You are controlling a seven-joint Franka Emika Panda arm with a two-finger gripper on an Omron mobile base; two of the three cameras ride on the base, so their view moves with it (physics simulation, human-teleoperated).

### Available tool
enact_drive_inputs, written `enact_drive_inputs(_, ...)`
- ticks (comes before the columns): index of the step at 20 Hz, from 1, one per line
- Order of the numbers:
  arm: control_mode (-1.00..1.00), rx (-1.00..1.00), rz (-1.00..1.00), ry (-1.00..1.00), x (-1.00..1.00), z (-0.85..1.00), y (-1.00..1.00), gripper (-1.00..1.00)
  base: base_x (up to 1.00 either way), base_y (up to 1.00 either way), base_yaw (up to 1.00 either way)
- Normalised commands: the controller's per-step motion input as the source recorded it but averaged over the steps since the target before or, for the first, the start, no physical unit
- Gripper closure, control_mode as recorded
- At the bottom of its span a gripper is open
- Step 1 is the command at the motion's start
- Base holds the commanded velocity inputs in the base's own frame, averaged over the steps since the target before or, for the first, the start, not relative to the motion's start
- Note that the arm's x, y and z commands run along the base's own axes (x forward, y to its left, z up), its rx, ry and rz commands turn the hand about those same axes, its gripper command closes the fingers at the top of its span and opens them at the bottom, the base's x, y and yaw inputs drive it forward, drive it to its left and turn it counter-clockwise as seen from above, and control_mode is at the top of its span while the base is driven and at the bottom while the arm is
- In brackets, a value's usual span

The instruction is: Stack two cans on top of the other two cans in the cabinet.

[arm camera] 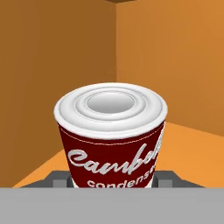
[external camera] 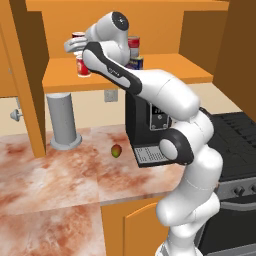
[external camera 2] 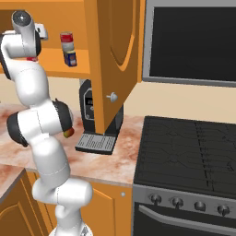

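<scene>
My gripper [external camera: 77, 47] reaches into the open cabinet [external camera: 165, 70] at the left end of its shelf. It is shut on a dark red can [arm camera: 112, 135] with a white lid, held upright by its lower part. In the left base view this can [external camera: 78, 35] hangs right over the bright red can [external camera: 83, 67] on the shelf; whether they touch I cannot tell. The fingertips [arm camera: 54, 178] flank the can's base. Further right, another dark red and white can [external camera: 133, 43] stands on the squat blue can [external camera: 136, 62]. That stack [external camera 2: 68, 48] shows in the right base view too.
A black coffee machine [external camera: 145, 127] stands on the marble counter [external camera: 50, 170] under the shelf. A grey cylinder [external camera: 63, 120] and a small fruit [external camera: 116, 150] are beside it. The cabinet's open door [external camera 2: 115, 55] hangs right of the shelf. A stove [external camera 2: 184, 152] lies further right.
</scene>
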Motion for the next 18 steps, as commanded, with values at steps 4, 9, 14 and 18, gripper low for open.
enact_drive_inputs(4,-1.0,-0.03,0.0,0.0,0.0,-0.02,-0.09,1.0,0.0,0.0,0.0)
enact_drive_inputs(9,-1.0,0.0,0.0,0.0,-0.01,-0.01,-0.07,1.0,0.0,0.0,0.0)
enact_drive_inputs(14,-1.0,0.0,0.0,0.0,-0.02,-0.01,0.01,1.0,0.0,0.0,0.0)
enact_drive_inputs(18,-1.0,0.0,0.0,0.0,-0.06,0.0,0.01,1.0,0.0,0.0,0.0)
